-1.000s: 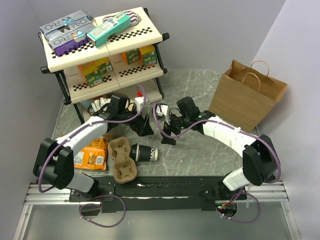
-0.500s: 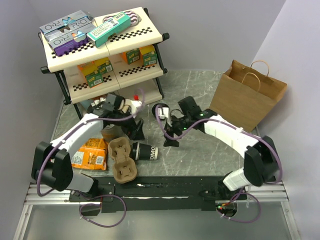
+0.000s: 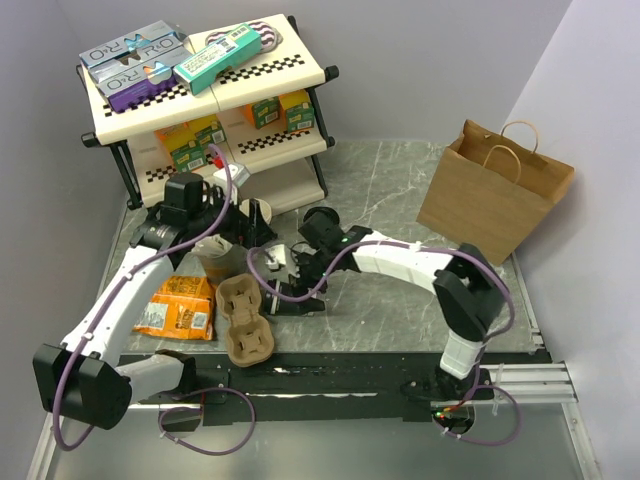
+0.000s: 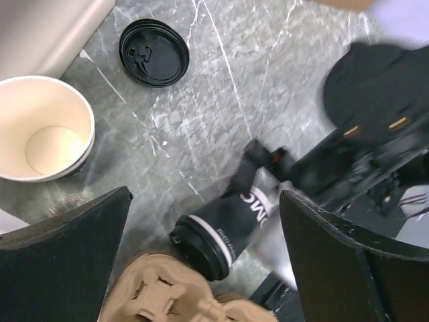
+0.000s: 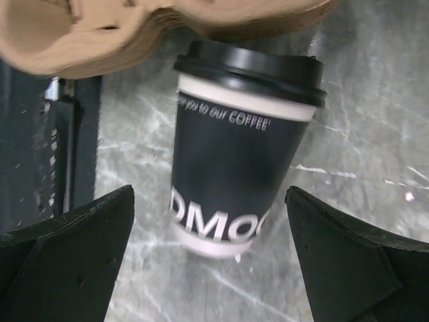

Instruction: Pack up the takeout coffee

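Observation:
The takeout coffee cup (image 3: 215, 258) (image 4: 47, 144), cream-tan paper, stands upright and open in front of the shelf. Its round black lid (image 4: 154, 52) lies apart on the table. My left gripper (image 3: 245, 228) (image 4: 204, 193) hovers open just right of it, holding nothing. A dark paper cup (image 5: 241, 154) (image 4: 228, 231) with a black lid and white lettering lies on its side, lid against the brown pulp carrier (image 3: 245, 318). My right gripper (image 3: 292, 295) (image 5: 209, 190) is open, one finger on each side of that cup's base, not touching it. It hides most of that cup from above.
A brown paper bag (image 3: 495, 190) stands open at the right rear. A three-tier shelf (image 3: 210, 100) with boxes fills the left rear. An orange snack pouch (image 3: 180, 310) lies left of the carrier. The arms' mounting rail (image 3: 300, 375) runs along the near edge.
The right gripper has moved left and toward the near edge, now straddling the lying dark cup. The left arm has swung back toward the shelf, its gripper now by the open cream cup.

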You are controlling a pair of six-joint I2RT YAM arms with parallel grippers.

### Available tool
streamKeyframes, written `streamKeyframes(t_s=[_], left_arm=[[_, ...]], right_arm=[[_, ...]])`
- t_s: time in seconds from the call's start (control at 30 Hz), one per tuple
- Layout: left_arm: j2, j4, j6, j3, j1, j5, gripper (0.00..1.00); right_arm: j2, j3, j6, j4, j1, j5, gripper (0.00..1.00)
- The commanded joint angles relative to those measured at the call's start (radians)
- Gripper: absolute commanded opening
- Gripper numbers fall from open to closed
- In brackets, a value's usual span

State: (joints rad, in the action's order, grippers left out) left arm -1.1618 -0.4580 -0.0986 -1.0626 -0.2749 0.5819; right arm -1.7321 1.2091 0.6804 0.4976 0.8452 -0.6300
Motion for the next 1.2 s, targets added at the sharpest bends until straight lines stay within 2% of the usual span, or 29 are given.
streamKeyframes(t_s=[0.0, 0.13, 0.23, 0.33, 0.37, 0.47, 0.57, 0.6, 0.77, 0.93, 1.17], left_arm=[[0.034, 0.027, -0.090, -0.008, 0.023, -0.010, 0.99], [0.030, 0.021, -0.078, -0.020, 0.039, -0.014, 0.99], [0.022, 0.030, -0.075, -0.028, 0.042, -0.019, 0.99], [0.010, 0.035, -0.069, -0.042, 0.046, -0.014, 0.99], [0.005, 0.033, -0.069, -0.043, 0.046, -0.013, 0.99], [-0.004, 0.032, -0.056, -0.053, 0.046, -0.005, 0.99], [-0.013, 0.025, -0.017, -0.060, 0.046, 0.041, 0.99], [-0.016, 0.022, -0.001, -0.060, 0.045, 0.062, 0.99], [-0.013, 0.053, 0.121, -0.033, 0.046, 0.258, 0.97], [-0.056, 0.117, 0.111, -0.033, 0.027, 0.443, 0.97], [-0.179, -0.054, 0.279, -0.161, -0.075, 0.503, 0.97]], right_arm=[[-0.066, 0.069, -0.074, -0.040, 0.020, 0.079, 1.00], [-0.128, 0.107, -0.097, -0.024, 0.035, 0.124, 0.97], [-0.144, 0.106, -0.117, -0.031, 0.037, 0.136, 0.87], [-0.136, 0.080, -0.124, -0.045, 0.035, 0.125, 0.73], [-0.129, 0.067, -0.124, -0.053, 0.034, 0.115, 0.65], [-0.075, 0.009, -0.154, -0.097, 0.005, 0.076, 0.59], [0.008, -0.058, -0.198, -0.154, -0.060, 0.024, 0.57], [0.058, -0.078, -0.215, -0.171, -0.086, -0.037, 0.57], [0.212, -0.184, -0.336, -0.267, -0.237, -0.238, 0.56], [0.328, -0.238, -0.444, -0.358, -0.310, -0.362, 0.60], [0.376, -0.244, -0.341, -0.332, -0.339, -0.407, 0.61]])
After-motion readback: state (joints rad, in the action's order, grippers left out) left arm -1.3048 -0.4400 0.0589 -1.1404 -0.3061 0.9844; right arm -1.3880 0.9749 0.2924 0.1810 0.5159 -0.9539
